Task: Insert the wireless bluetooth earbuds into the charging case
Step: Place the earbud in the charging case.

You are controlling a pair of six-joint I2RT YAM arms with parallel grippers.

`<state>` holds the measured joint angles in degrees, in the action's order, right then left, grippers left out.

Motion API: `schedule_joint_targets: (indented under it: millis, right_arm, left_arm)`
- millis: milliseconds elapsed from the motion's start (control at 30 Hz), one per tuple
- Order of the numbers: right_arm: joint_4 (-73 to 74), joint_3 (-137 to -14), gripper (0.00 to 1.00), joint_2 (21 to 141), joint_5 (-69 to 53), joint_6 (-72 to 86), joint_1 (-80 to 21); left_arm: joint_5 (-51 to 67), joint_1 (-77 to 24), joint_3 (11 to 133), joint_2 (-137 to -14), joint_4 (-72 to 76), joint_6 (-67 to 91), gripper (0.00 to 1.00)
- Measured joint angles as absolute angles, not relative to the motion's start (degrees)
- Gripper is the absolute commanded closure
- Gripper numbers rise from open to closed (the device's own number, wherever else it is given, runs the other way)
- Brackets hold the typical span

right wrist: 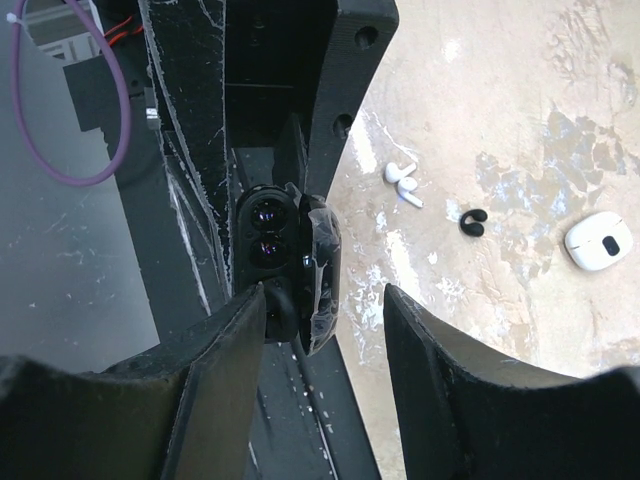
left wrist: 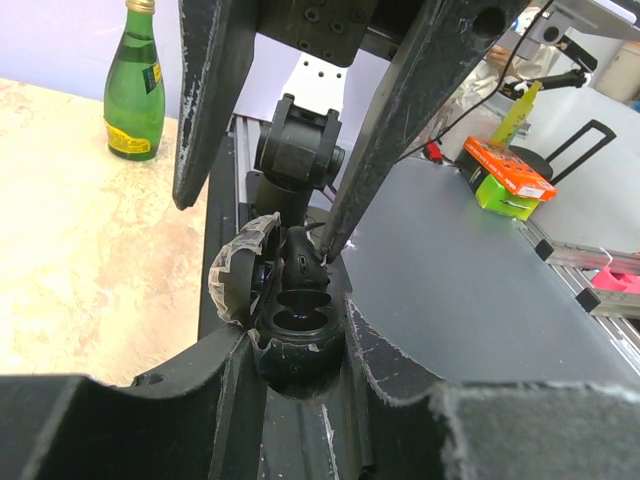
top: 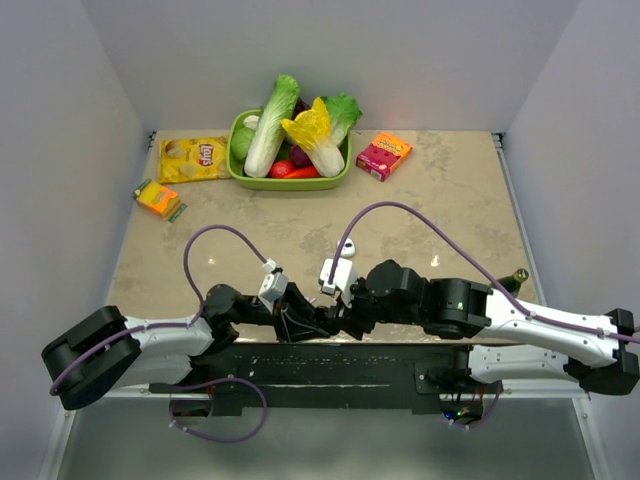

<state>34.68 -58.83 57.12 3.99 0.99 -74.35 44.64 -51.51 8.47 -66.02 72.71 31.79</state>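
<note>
My left claw (left wrist: 293, 345) is clamped narrow on a black charging case (right wrist: 265, 235), held over the dark mount at the near edge of the table (right wrist: 520, 120). The case's lid (left wrist: 240, 270) is swung open, scuffed and grey along its edge. The right wrist view looks down into two glossy wells. In the left wrist view a dark lump (left wrist: 303, 265) stands at the upper well. It is black on black, so I cannot tell whether it is an earbud.

My right claw (right wrist: 328, 300) stands apart with the case's open lid between its fingers. One fingertip (left wrist: 328, 245) touches that lump and the other hangs free beside the lid.

From above, both claws and the case are lost among the black arm parts.

Out on the table lie a white pair of earbuds (right wrist: 402, 185), touching each other, and a white case (right wrist: 598, 242) with a dark spot. A small black C-shaped piece (right wrist: 473, 222) sits between them, too small to identify.

Of the writing, only "Lay's" on the yellow chip bag (top: 193, 158) can be read. The green bottle (left wrist: 135, 85) has a yellow label too small to make out. The print on the orange-and-green box (left wrist: 505, 175) is also blurred.
</note>
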Motion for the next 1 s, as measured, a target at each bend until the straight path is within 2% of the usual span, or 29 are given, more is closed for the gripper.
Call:
schedule_joint_targets:
  millis: [333,567,1000]
  right_arm:
    - [34.39,-58.57,0.48,57.04,4.01,1.98,-74.37]
    - [33.8,-58.57,0.44,56.73,3.97,2.28,-74.35]
    - [30.28,-58.24,0.42,51.68,6.66,4.12,-74.35]
  left_arm:
    - [43.31,-51.51,8.47,-63.53,71.64,30.33,1.0]
    - [42.94,-51.51,8.47,-62.57,71.07,29.3,1.0]
    - [42.22,-51.51,8.47,-62.54,72.79,29.3,1.0]
